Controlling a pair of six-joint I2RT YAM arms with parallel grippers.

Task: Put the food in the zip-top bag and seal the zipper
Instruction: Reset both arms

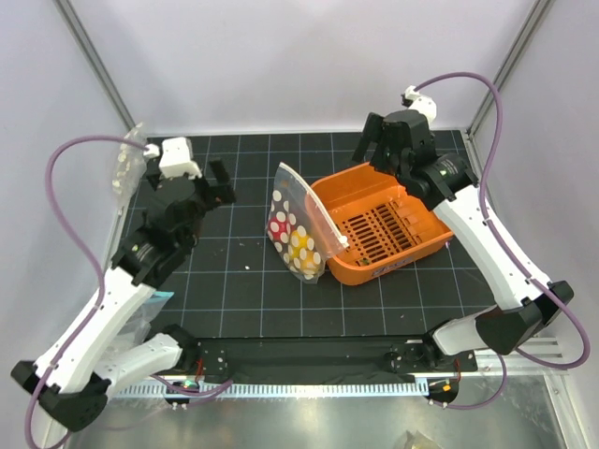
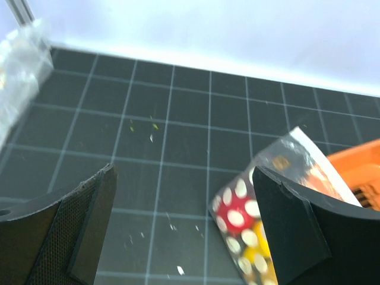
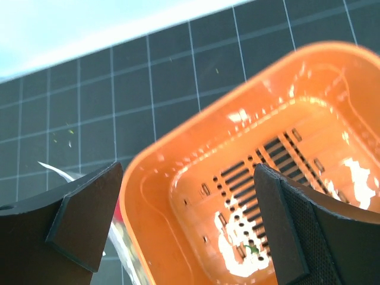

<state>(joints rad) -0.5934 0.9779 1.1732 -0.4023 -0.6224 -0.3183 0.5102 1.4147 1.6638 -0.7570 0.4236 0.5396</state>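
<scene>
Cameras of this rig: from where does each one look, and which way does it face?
Top external: above and behind, facing down on the zip-top bag and orange basket; left arm and right arm show.
Left wrist: over the mat, facing across toward the bag; own fingers show.
Right wrist: above the basket, facing into it; own fingers show.
Shared: all see the basket.

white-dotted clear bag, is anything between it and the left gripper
Nothing visible: only bare black grid mat lies between the open left gripper and the clear white-dotted plastic bag. The orange slotted plastic basket sits on the bag's far side.
</scene>
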